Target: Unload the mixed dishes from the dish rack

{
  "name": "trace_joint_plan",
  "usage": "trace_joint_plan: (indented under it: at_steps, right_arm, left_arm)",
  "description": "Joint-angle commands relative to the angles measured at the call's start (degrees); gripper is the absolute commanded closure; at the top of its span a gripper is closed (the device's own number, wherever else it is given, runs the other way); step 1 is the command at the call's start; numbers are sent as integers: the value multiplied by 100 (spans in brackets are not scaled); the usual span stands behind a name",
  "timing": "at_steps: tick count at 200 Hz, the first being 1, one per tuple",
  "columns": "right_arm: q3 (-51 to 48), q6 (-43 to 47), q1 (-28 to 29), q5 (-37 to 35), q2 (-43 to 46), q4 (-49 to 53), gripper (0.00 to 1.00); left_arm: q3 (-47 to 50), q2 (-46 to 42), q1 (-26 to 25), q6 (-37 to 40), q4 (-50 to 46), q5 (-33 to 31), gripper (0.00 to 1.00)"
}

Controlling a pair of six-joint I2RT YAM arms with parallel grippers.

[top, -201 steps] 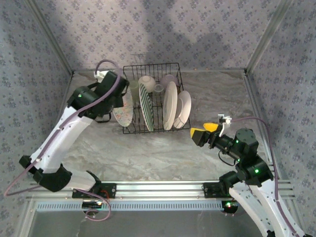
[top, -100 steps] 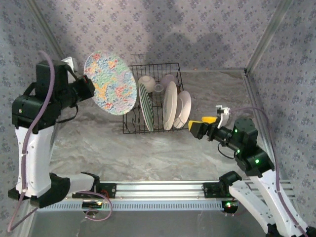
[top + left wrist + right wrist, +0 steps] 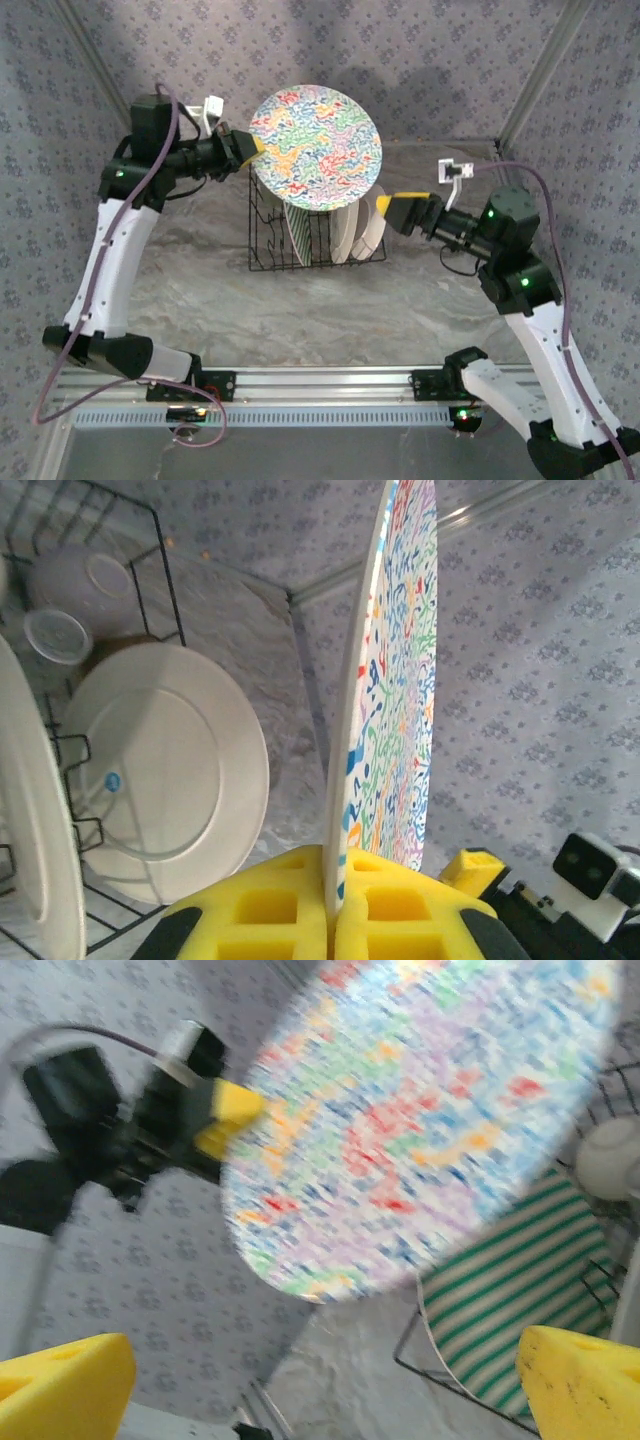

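Left jaws grip a colourful plate [image 3: 315, 147], right jaws wide, over marbled tabletop [image 3: 300, 310].

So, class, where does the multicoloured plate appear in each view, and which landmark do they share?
Top external: plate upper centre, above the rack.
Left wrist: plate edge-on, centre, pinched in the jaws.
Right wrist: plate blurred, upper middle to right.
Shared landmark: the black wire rack.

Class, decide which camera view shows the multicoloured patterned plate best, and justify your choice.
Top external: the plate shows its whole round face, sharp, pinched at the rim by the left gripper. Left wrist has the plate edge-on; right wrist has the plate face-on but blurred.
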State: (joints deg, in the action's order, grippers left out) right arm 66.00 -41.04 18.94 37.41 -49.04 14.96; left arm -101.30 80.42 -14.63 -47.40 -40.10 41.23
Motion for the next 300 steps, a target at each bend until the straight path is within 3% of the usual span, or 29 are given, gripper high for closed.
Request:
trace_joint_plan:
  at_steps: [1, 70, 161, 194, 223, 300]
  right_arm:
    - [402, -843, -175, 497, -331, -472, 0]
    - [476, -1079, -178, -149, -877, -511, 7]
    - [283, -1250, 102, -398, -1063, -1103, 19]
    - [74, -1302, 123, -622, -1082, -1037, 28]
    - [-7, -1328, 141, -765, -1123, -1084, 45]
    - [-51, -1327, 278, -1270, -1117, -791, 71]
  left_arm:
    - [257, -176, 5, -694, 1628, 887, 100]
    - [1031, -218, -40, -1204, 2493, 1059, 100]
    - [1721, -395, -91, -1289, 2778, 1031, 100]
    - [1843, -460, -110, -1313, 2844, 1027, 100]
    - [1944, -494, -134, -1298, 2858, 992, 100]
    - [2131, -520, -232, -1182, 2831, 849, 100]
